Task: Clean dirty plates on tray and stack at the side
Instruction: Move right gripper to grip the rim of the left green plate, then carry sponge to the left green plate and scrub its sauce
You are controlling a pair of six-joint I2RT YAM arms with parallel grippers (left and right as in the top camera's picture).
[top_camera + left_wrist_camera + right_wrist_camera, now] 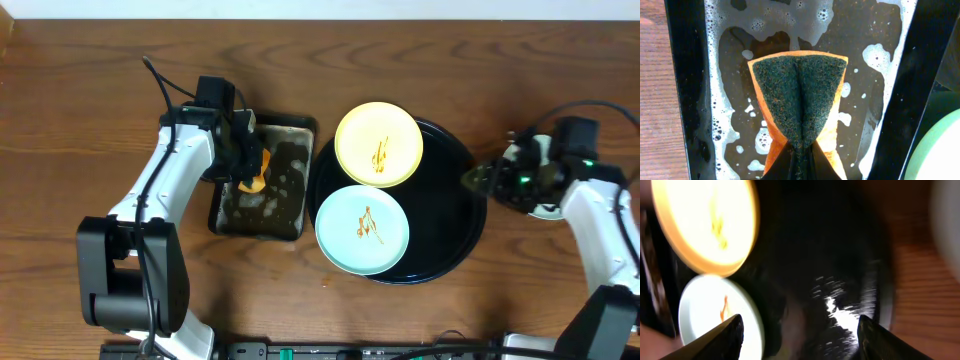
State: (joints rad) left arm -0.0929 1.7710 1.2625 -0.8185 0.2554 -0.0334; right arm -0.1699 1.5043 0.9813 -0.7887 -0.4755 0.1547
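Watching the left gripper (801, 161), I see its jaws clamped on an orange sponge with a dark green scouring face (800, 100), pinched so hard that the pad folds down the middle. It is held low over the rectangular dark metal pan (296, 124) of foamy water, just left of the large round glossy black tray (462, 212). On that tray sit a pale yellow round plate (378, 144) at the far side and a pale mint-green round plate (362, 229) at the near side, close together, each with brown squiggles — neither looks wiped yet. The step in hand, I'd judge, is wetting the sponge. To do it well, the sponge should be soaked, lifted clear of the pan's rim, and brought across green face down, flat onto a plate, while the other arm steadies that plate's edge. The right gripper (800, 341) hangs at the tray's right rim with its jaws wide apart, holding nothing. Its wrist view is smeared and dark, so the tray floor reads poorly. A pale shape (545, 208) shows beneath that arm — it is a third plate. I can't say whether the sponge touches the water.
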